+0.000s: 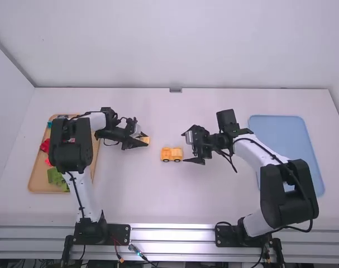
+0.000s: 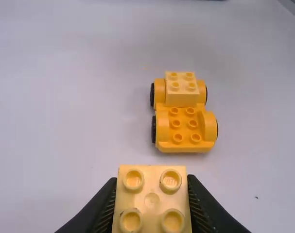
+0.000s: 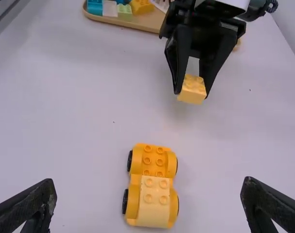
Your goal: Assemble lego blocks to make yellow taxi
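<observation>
My left gripper [image 1: 142,139] is shut on a light yellow block [image 1: 146,140], held left of the car base. In the left wrist view the gripper [image 2: 152,206] pinches this four-stud block [image 2: 152,194]. The orange-yellow wheeled base [image 1: 166,154] stands on the table between the arms, with a light yellow block [image 2: 182,92] on one end and bare studs on the other. My right gripper [image 1: 190,147] is just right of the base. Its fingers are wide apart in the right wrist view, the gripper [image 3: 149,204] having the base [image 3: 149,162] between and beyond them, untouched.
A wooden tray [image 1: 39,181] with red, green and other coloured blocks lies at the left, partly under the left arm. A blue tray [image 1: 278,123] is at the right, behind and beside the right arm.
</observation>
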